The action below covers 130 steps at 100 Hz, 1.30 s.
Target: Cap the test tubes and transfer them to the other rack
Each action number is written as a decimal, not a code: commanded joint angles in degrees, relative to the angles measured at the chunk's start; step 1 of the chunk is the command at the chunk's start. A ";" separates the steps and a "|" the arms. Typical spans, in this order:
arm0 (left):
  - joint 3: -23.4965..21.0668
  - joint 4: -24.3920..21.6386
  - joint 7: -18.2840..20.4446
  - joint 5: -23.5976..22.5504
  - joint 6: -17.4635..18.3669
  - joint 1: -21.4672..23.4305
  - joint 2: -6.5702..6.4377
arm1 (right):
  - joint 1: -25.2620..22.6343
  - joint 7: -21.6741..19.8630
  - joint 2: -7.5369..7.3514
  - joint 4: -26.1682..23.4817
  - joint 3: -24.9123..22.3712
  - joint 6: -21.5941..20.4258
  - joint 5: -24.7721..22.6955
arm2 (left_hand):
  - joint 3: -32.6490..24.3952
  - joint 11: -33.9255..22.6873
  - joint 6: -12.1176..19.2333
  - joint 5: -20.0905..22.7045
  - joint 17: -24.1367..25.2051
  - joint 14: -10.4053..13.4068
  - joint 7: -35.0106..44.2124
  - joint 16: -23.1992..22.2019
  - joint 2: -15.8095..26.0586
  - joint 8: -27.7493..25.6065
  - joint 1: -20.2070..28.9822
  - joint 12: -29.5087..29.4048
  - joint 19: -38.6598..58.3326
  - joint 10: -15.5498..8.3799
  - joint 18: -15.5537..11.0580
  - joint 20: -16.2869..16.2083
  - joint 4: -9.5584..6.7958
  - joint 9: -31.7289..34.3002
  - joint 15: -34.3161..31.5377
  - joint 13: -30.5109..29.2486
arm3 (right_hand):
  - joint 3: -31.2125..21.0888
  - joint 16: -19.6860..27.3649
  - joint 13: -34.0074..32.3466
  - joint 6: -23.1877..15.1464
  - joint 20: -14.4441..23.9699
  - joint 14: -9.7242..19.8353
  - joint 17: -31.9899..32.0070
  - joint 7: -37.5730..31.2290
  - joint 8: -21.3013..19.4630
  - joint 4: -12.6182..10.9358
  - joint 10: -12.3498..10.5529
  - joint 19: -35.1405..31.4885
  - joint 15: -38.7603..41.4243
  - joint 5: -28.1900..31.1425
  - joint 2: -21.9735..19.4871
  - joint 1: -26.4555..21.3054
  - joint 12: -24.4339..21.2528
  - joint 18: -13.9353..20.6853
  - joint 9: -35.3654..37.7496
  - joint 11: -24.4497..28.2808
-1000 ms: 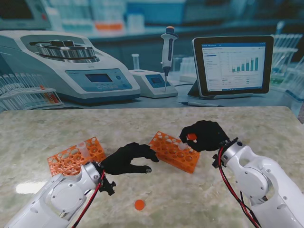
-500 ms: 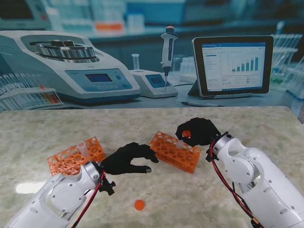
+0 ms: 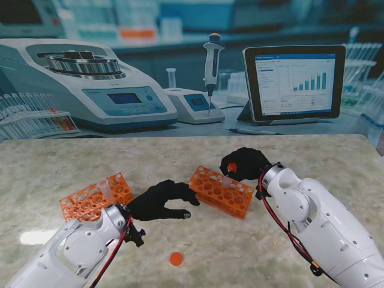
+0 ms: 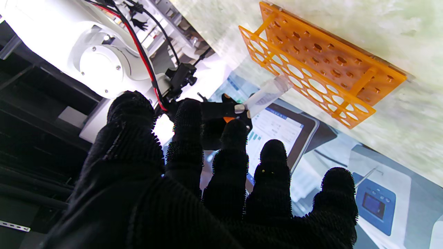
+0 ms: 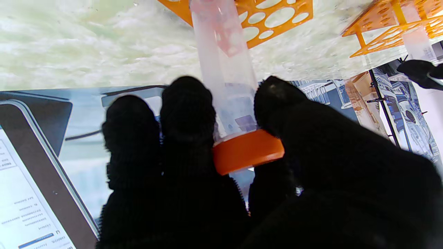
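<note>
Right hand (image 3: 245, 164): I see it pinching a clear test tube (image 5: 225, 69) just under its orange cap (image 5: 247, 150); thumb on one side, two fingers on the other. Tube's far end points down toward the right rack (image 3: 221, 191), which sits directly under the fingers.
Tube, left-wrist cam: same tube (image 4: 266, 95) is held tilted, its lower end at the rack's long edge, right hand's fingertips at its top.
Left hand (image 3: 163, 200): holds nothing, fingers loosely curled and apart, hovering well above the marble table (image 3: 72, 162). Sits between the two racks, w/ the right rack just off its fingertips.
Left rack (image 3: 96, 196): just behind the left wrist, on my left. One clear tube (image 3: 104, 186) stands in it; can't tell if capped.
Loose cap (image 3: 176, 258): orange disc on the table, nearer to me than the left hand, well apart from both racks.
Backdrop: printed lab scene beyond the table's far edge, incl. a tablet (image 3: 294, 83) w/ charts, past the right hand.
</note>
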<state>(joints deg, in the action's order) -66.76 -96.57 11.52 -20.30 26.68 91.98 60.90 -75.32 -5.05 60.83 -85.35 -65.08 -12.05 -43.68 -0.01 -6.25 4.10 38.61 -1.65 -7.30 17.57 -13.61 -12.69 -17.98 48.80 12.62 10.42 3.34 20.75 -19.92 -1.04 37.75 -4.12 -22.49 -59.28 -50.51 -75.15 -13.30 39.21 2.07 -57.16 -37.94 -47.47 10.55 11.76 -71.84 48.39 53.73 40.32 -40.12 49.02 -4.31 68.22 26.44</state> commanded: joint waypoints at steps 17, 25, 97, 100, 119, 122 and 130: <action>-0.63 -0.44 0.07 -0.41 -0.04 0.56 -0.13 | 2.01 0.96 0.81 3.71 2.59 1.13 1.06 | 0.43 0.82 1.22 0.45 0.94 0.71 0.23 0.55 1.34 -0.22 0.90 -1.08 -2.87 -0.79 -0.71 1.79 1.78 -0.85 0.80 2.05 | -12.47 -0.05 0.30 -1.27 1.78 0.17 -0.10 -4.02 -2.03 -6.59 -14.96 -1.44 2.52 4.17 -5.87 -8.75 0.81 -0.53 6.23 5.78; -0.77 -0.51 -0.01 -0.47 -0.02 0.69 -0.11 | 2.48 1.19 0.89 4.39 3.07 1.32 1.25 | 0.43 0.81 1.13 0.47 0.93 0.78 0.25 0.55 1.40 -0.22 0.87 -1.06 -2.88 -0.70 -0.71 1.78 1.78 -0.83 0.81 2.08 | -12.51 -0.07 0.30 -1.22 1.82 0.11 -0.09 -4.08 -2.04 -6.56 -15.04 -1.42 2.53 4.23 -5.86 -8.83 0.86 -0.56 6.28 5.85; -1.22 -0.69 0.19 -0.72 0.09 0.98 -0.20 | 3.72 0.30 1.08 5.13 6.56 2.58 2.77 | 0.45 0.80 1.13 0.52 0.98 0.64 0.27 0.52 1.41 -0.25 0.91 -0.99 -3.07 -0.77 -0.67 1.70 1.78 -0.79 0.76 1.91 | -11.74 0.22 0.50 -0.93 2.03 -0.47 0.59 -3.72 -1.82 -6.13 -14.60 -1.13 1.70 3.72 -6.14 -9.03 0.63 -1.13 5.65 5.45; -1.26 -0.69 0.18 -0.77 0.11 0.99 -0.20 | 3.82 0.26 1.08 5.26 6.67 2.62 2.84 | 0.44 0.81 1.32 0.47 0.98 0.67 0.27 0.53 1.47 -0.25 0.89 -1.00 -3.08 -0.72 -0.67 1.70 1.78 -0.80 0.80 2.00 | -11.35 0.52 0.60 -0.75 2.07 -0.60 1.01 -3.47 -1.69 -5.90 -14.50 -0.95 1.02 3.48 -6.24 -9.13 0.40 -1.36 5.33 5.14; -1.37 -0.73 0.13 -1.00 0.02 1.04 -0.20 | 4.20 0.08 0.95 5.64 7.27 2.30 2.24 | 0.45 0.82 1.07 0.41 0.97 0.60 0.25 0.52 1.50 -0.24 0.92 -1.00 -3.12 -0.79 -0.69 1.70 1.78 -0.81 0.80 2.00 | -0.99 2.61 4.23 -1.37 2.82 -2.16 9.86 -3.11 7.21 -2.83 -13.64 3.32 -11.02 -2.17 -4.28 -9.06 -4.06 -4.84 1.36 -0.90; -1.38 -0.73 0.13 -1.03 -0.01 1.04 -0.20 | 4.23 0.10 0.93 5.68 7.35 2.28 2.03 | 0.44 0.82 1.07 0.50 0.95 0.63 0.28 0.51 1.50 -0.25 0.94 -1.00 -3.11 -0.78 -0.71 1.69 1.78 -0.81 0.77 1.91 | 1.63 2.90 5.94 -1.85 2.83 -2.97 12.34 -5.24 10.44 -2.27 -13.34 4.20 -13.11 -4.35 -3.90 -8.26 -4.68 -5.79 0.19 -2.65; -1.39 -0.72 0.15 -1.08 0.00 1.03 -0.21 | 4.31 0.15 0.90 5.82 7.57 2.29 1.65 | 0.42 0.79 1.12 0.52 0.94 0.56 0.27 0.51 1.45 -0.24 1.01 -0.99 -3.12 -0.74 -0.66 1.68 1.77 -0.75 0.78 1.94 | 5.57 5.05 9.99 -2.25 2.62 -4.50 18.02 -8.51 16.18 -1.80 -13.04 5.42 -17.80 -8.88 -4.19 -6.22 -6.54 -7.29 -2.31 -6.38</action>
<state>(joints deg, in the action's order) -68.10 -96.91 11.44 -21.27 26.79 92.82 60.85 -70.72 -4.63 61.58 -79.81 -57.96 -9.72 -41.78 -0.01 -6.25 4.10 38.61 -1.64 -7.30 17.56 -13.61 -12.57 -17.98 48.80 12.62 10.28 3.34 20.74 -19.91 -1.04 37.75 -4.12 -22.49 -53.94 -47.15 -70.09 -14.47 40.65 -0.75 -42.79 -43.00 -35.15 10.55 10.81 -67.61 34.57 48.80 38.67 -43.35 44.39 -9.38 65.44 21.96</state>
